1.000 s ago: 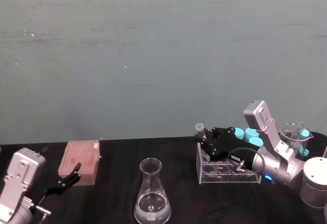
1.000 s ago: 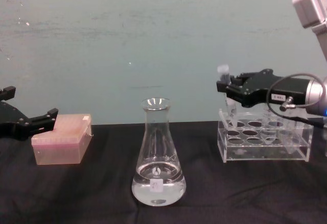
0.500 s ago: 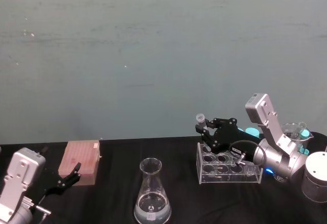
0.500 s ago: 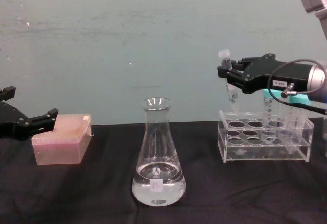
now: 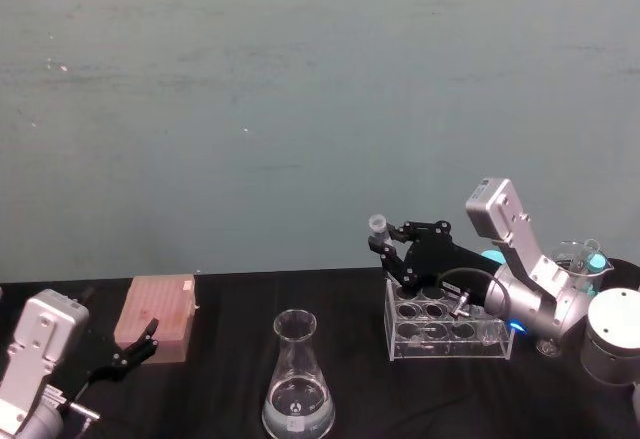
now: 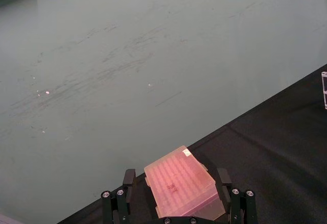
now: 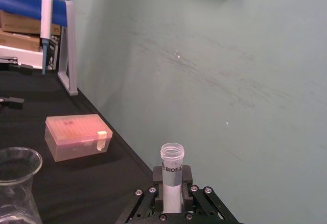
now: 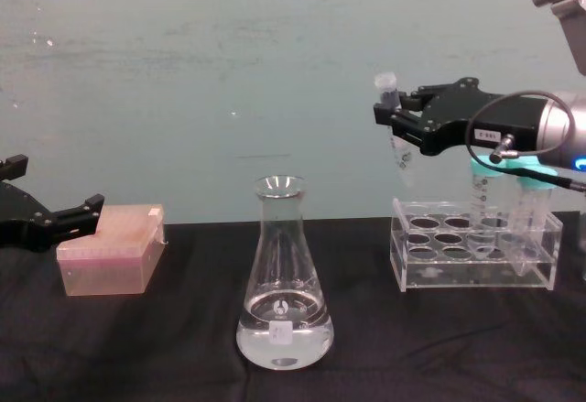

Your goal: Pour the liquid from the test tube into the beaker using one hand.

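Head view: the right gripper (image 5: 386, 250) hangs above the left end of the rack (image 5: 447, 333), clamped on the test tube (image 5: 379, 225), whose whitish rim stands above the fingers. The beaker (image 5: 297, 379) stands on the worktop (image 5: 220, 389) below this gripper and to its left, well apart. The left gripper (image 5: 138, 345) rests low at the left edge, with the pink box (image 5: 156, 311) just ahead of it.

Left wrist view: the left gripper's fingers (image 6: 128, 179) are spread apart with nothing held. The pink box (image 6: 180, 180) lies beyond them, framed between the two.

Right wrist view: the two fingers press on the tube (image 7: 172, 169) from either side, just under its open rim. The tube bears a printed band. The beaker's mouth (image 7: 15, 158) sits lower and to one side. The pink box (image 7: 76, 136) lies farther off.

Chest view: the right gripper (image 8: 399, 124) holds the tube (image 8: 399, 150) near its top, almost upright with a slight lean. The tapered tip hangs free just above the rack's left end (image 8: 412, 255). Whether the tube holds any liquid I cannot tell. Capped tubes (image 8: 490, 191) stand in the rack behind the gripper. The beaker (image 8: 282, 274) is lower and to this gripper's left, apart from it, with clear liquid (image 8: 284, 340) in its base. The left gripper (image 8: 78, 210) is beside the pink box (image 8: 110, 251).
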You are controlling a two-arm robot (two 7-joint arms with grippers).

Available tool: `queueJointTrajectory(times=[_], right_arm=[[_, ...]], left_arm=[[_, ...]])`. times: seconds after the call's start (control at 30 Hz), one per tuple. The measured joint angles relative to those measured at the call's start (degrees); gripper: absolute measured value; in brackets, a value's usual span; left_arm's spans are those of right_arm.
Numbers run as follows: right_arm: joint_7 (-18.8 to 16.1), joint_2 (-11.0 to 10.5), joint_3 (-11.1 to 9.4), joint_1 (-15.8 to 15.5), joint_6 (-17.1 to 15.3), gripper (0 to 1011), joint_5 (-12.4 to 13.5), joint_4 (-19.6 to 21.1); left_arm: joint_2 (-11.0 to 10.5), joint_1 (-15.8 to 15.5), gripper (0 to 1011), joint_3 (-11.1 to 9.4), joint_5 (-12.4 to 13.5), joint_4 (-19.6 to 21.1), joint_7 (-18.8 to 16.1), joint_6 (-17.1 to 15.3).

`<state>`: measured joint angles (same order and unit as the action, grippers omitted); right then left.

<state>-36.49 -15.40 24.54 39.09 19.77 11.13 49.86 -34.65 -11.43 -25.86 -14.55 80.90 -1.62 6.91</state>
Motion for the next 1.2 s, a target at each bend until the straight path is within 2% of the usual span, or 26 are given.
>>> queueJointTrajectory(times=[0.5,1.2], right_arm=[[0.02,0.11,1.54,0.25,1.72,199,-1.15,1.49],[-1.90,0.10,5.10,-0.60,3.65,198,-2.70,3.32]], left_arm=[[0.00,0.00,1000,0.00,0.00,0.00,0.00,0.00],[0.00,0.00,1000,0.00,0.00,0.00,0.00,0.00]])
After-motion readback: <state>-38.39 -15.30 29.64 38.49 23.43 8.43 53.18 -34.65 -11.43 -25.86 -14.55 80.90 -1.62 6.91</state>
